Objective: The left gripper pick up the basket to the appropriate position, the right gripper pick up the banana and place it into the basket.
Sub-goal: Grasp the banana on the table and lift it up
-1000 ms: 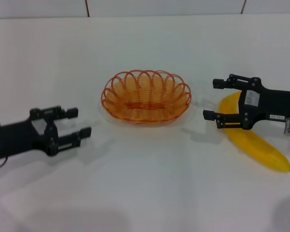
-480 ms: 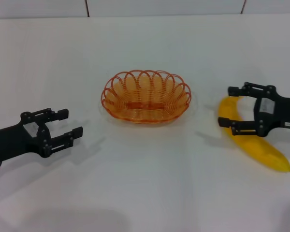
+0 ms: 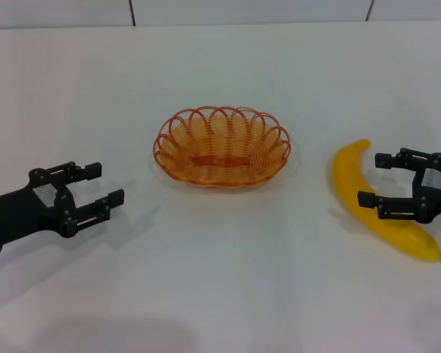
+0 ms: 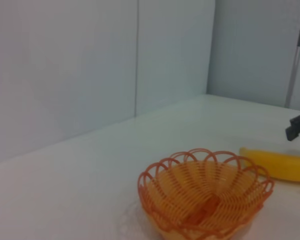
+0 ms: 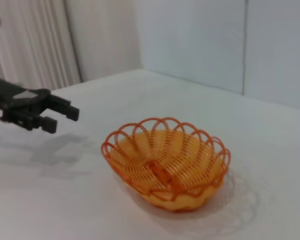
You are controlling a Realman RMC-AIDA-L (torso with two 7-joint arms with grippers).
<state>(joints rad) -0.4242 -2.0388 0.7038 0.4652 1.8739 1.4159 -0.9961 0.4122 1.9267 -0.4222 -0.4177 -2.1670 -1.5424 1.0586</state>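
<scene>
The orange wire basket [image 3: 222, 147] sits empty in the middle of the white table; it also shows in the left wrist view [image 4: 204, 192] and the right wrist view [image 5: 166, 161]. The yellow banana [image 3: 375, 202] lies on the table to the basket's right, and part of it shows in the left wrist view [image 4: 277, 165]. My left gripper [image 3: 103, 184] is open and empty, left of the basket and apart from it; it also shows in the right wrist view [image 5: 60, 117]. My right gripper [image 3: 373, 179] is open and empty, above the banana's right side, its fingers pointing toward the basket.
The white table [image 3: 228, 287] runs back to a pale wall [image 3: 228, 11]. Nothing else stands on it.
My right gripper has drawn back to the right, uncovering most of the banana. My left gripper has drawn back a little to the left. Basket and banana have not moved.
</scene>
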